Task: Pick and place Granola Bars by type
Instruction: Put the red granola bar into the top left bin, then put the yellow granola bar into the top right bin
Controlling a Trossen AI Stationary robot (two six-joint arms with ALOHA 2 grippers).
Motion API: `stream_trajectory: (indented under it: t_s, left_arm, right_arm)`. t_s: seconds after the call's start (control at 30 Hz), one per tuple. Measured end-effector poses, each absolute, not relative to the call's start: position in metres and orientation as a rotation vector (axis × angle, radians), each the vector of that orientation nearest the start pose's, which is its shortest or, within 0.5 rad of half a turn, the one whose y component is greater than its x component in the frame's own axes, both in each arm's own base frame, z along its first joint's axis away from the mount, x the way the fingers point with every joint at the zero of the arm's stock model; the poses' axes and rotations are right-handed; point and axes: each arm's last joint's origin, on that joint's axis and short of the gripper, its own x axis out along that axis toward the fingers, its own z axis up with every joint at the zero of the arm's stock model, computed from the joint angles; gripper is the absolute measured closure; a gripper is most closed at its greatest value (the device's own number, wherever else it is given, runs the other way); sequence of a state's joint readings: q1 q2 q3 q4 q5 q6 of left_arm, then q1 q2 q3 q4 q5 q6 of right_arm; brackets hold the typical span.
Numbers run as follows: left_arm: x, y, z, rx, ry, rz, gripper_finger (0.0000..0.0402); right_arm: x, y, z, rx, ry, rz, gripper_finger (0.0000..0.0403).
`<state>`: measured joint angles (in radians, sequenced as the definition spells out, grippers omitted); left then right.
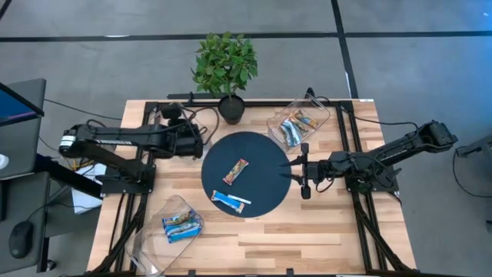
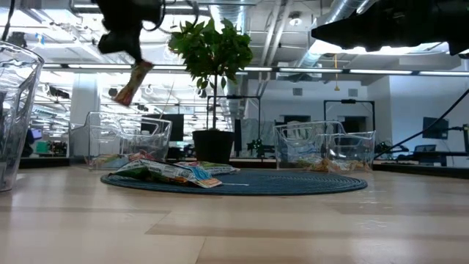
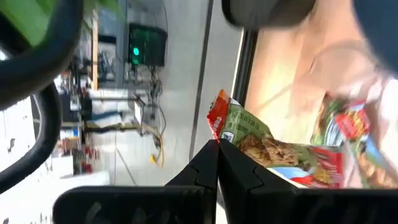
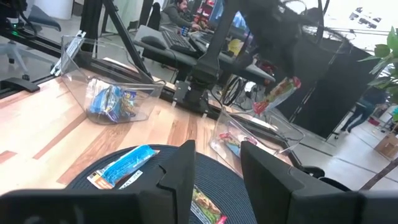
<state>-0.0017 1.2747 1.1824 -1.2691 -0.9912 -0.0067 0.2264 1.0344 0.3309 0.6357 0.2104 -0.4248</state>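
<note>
Left gripper (image 3: 217, 149): dark fingers closed together, pinching the edge of a granola bar (image 3: 273, 149); wrapper green and red with an orange end, oat pattern visible; bar extends away from the fingertips; second red-and-green wrapped bar (image 3: 348, 130) lies just beyond, blurred; light wooden table surface (image 3: 286, 56) behind; room with a green-lit screen (image 3: 146, 46) further off.
</note>
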Motion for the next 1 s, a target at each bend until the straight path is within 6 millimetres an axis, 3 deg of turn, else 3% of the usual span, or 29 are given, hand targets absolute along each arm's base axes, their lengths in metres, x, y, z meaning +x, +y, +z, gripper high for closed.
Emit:
stream_trajectory:
  t_s: [0.33, 0.7, 1.0]
  left_arm:
    - [0.195, 0.043, 0.298, 0.503, 1.288, 0.857, 0.0394]
    - [0.194, 0.056, 0.297, 0.429, 1.306, 0.875, 0.0293]
    - [0.206, 0.045, 0.297, 0.304, 1.224, 0.657, 0.0264]
  right_arm:
    - [0.203, 0.04, 0.211, -0.44, 0.062, 0.03, 0.0281]
    - [0.203, 0.04, 0.211, -0.44, 0.065, 0.03, 0.0281]
    - [0.213, 0.047, 0.2, -0.409, 0.097, 0.193, 0.0281]
